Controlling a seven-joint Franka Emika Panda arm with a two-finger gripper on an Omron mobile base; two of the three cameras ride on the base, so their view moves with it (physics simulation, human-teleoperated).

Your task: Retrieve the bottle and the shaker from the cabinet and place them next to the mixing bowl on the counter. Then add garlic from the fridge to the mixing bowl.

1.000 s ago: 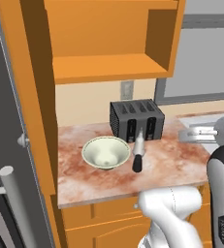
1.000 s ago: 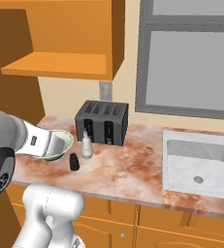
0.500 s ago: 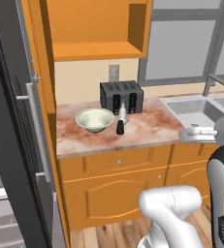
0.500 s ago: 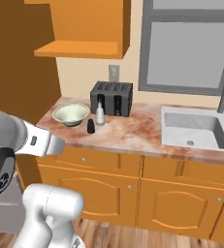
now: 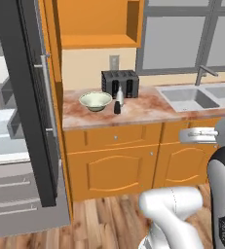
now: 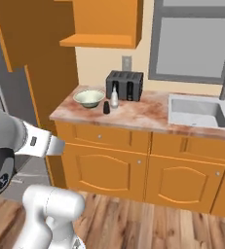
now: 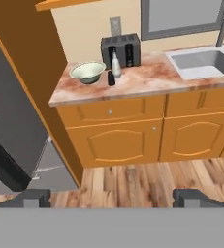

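The two-finger dark gripper (image 7: pixel 111 197) shows its blunt finger tips (image 7: pixel 33 197) at the bottom of the hand view; the jaws stand wide apart and carry nothing; the hand looks forward over plank-patterned wooden floor (image 7: pixel 133 179) toward the counter, well apart from every task object.

Step in hand, as judged: the cabinet items are already delivered; the clear, slender bottle with a narrow neck (image 5: pixel 120 94) and the small dark, stubby shaker (image 5: pixel 117 107) stand upright just beside the pale green, shallow round mixing bowl (image 5: pixel 96 100); the shaker stands just in front of the bottle; whether bottle and shaker touch cannot be told. The garlic step remains; no garlic is discernible in these views.

Next move, as judged: bring the base and arm round to the tall dark grey fridge (image 5: pixel 21 116) at the left end of the counter; its door (image 5: pixel 33 97) stands open, with pale shelves (image 5: pixel 2 126) visible behind it; locate the garlic inside; approach with the jaws kept wide; clear the door edge during the reach.

Surroundings: the bowl looks glazed and smooth; the counter of mottled pink-brown stone pattern (image 5: pixel 143 108) is flat and glossy; a boxy black four-slot toaster (image 5: pixel 120 83) stands behind the bottle against the wall; orange wooden base cabinets with arched panel doors (image 5: pixel 114 165) sit below; a recessed grey metal sink with a tap (image 5: pixel 192 97) lies to the right.
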